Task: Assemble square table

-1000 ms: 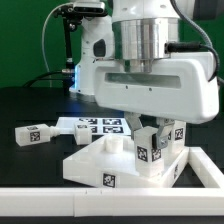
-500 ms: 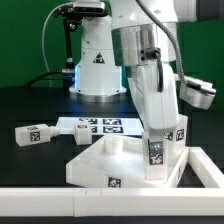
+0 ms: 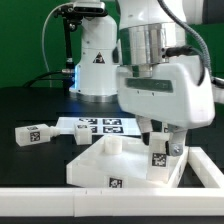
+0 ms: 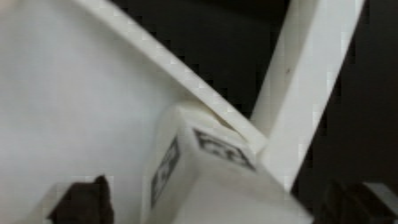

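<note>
The white square table top (image 3: 100, 162) lies flat near the table's front, with a tag on its front edge. A white tagged leg (image 3: 158, 153) stands upright in its corner on the exterior view's right. My gripper (image 3: 160, 136) hangs straight above that leg with a finger on each side. In the wrist view the leg (image 4: 214, 160) sits between the dark fingertips (image 4: 80, 200), with a gap showing on both sides, so the gripper (image 4: 222, 205) is open. The table top (image 4: 89, 110) fills the area beside the leg.
A loose tagged leg (image 3: 32, 135) lies at the exterior view's left. The marker board (image 3: 98, 125) lies behind the top. A long white rail (image 3: 60, 205) runs along the front and up the exterior view's right (image 4: 311, 70). A white stub (image 3: 115, 144) stands on the top's far corner.
The wrist has turned over the standing leg, from broadside to narrow to broadside again. The leg has stayed at the same corner.
</note>
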`<state>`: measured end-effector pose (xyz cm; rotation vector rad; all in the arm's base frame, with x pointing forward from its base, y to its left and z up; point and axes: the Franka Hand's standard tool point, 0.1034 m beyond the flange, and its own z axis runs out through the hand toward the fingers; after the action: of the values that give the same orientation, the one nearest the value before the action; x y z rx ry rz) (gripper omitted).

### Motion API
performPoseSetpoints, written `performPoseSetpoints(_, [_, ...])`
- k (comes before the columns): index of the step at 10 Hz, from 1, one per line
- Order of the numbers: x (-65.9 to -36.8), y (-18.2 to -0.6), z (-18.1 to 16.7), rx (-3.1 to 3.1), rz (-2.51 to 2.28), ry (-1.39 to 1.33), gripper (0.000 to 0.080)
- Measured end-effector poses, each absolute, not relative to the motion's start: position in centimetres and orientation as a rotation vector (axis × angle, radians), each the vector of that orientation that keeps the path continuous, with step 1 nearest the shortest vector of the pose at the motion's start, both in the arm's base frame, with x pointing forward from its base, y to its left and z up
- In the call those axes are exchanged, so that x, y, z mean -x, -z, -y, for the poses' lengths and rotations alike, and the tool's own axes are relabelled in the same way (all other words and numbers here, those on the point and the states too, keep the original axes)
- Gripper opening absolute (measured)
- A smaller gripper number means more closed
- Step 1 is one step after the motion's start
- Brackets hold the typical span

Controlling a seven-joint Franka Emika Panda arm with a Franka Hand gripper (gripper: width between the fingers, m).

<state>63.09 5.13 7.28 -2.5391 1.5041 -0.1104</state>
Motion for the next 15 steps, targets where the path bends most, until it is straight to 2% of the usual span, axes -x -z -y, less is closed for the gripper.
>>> performPoseSetpoints(2, [-63.1,-7.3,-5.1,2.640,-1.334,0.131,0.0648])
performPoseSetpoints(5, [-63.2,-7.2,-6.2,2.990,-0.564,0.203,0.0648])
performPoseSetpoints(6, [-63.2,-7.2,-6.1,2.981,-0.600,0.202,0.0642])
performPoseSetpoints(7, [-63.2,-7.2,-6.1,2.974,-0.628,0.201,0.0526])
performPoseSetpoints(8, [-63.2,-7.2,-6.1,2.969,-0.647,0.199,0.0344])
performPoseSetpoints(9, [-63.2,-7.2,-6.1,2.954,-0.702,0.196,0.0344])
performPoseSetpoints(10, [-63.2,-7.3,-6.1,2.906,-0.855,0.186,0.0284])
performPoseSetpoints(15, [-63.0,-7.1,-6.6,2.171,-2.023,-0.003,0.0285])
